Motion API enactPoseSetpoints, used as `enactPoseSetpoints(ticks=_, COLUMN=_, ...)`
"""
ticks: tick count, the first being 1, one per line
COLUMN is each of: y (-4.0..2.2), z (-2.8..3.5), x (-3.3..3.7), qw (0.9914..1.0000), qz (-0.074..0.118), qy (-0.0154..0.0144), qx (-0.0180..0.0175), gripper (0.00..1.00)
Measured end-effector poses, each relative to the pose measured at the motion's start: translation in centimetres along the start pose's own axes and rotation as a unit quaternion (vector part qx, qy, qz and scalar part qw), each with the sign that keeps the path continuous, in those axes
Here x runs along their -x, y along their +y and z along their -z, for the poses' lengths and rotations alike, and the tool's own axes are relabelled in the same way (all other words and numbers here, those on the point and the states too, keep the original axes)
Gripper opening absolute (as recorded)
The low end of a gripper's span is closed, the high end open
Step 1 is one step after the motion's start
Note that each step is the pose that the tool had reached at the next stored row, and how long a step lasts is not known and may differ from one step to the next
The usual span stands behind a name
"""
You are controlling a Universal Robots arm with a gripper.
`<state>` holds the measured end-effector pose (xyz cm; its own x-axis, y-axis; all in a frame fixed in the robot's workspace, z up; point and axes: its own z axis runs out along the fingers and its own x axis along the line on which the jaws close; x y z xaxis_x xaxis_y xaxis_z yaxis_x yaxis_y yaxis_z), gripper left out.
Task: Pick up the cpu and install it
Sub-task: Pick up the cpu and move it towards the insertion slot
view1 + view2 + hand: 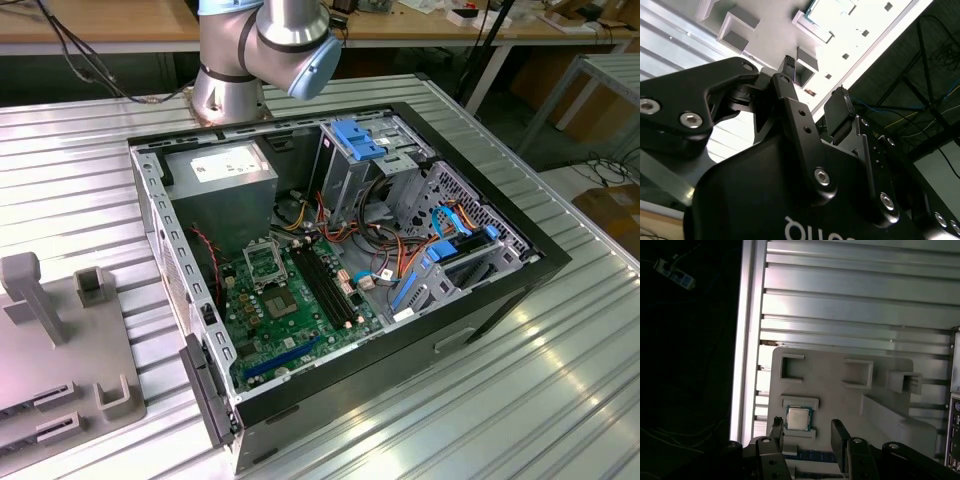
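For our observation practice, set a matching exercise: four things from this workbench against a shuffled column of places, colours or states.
1 cpu
2 gripper
3 motherboard
4 grey tray

A green, inside the open case
B open, above the tray
C seated in a tray recess
D flat on the ribbed table

Pairs: 1-C, 2-B, 3-A, 4-D
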<state>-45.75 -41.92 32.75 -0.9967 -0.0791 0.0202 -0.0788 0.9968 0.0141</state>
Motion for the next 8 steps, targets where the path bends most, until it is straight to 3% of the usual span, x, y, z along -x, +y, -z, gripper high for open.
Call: enactPoseSetpoints(ticks=8, y=-0.34, z=-0.50, x=-0.34, qw=1.00000, qz=0.000, qy=-0.0001, qx=0.0000, gripper=0.51)
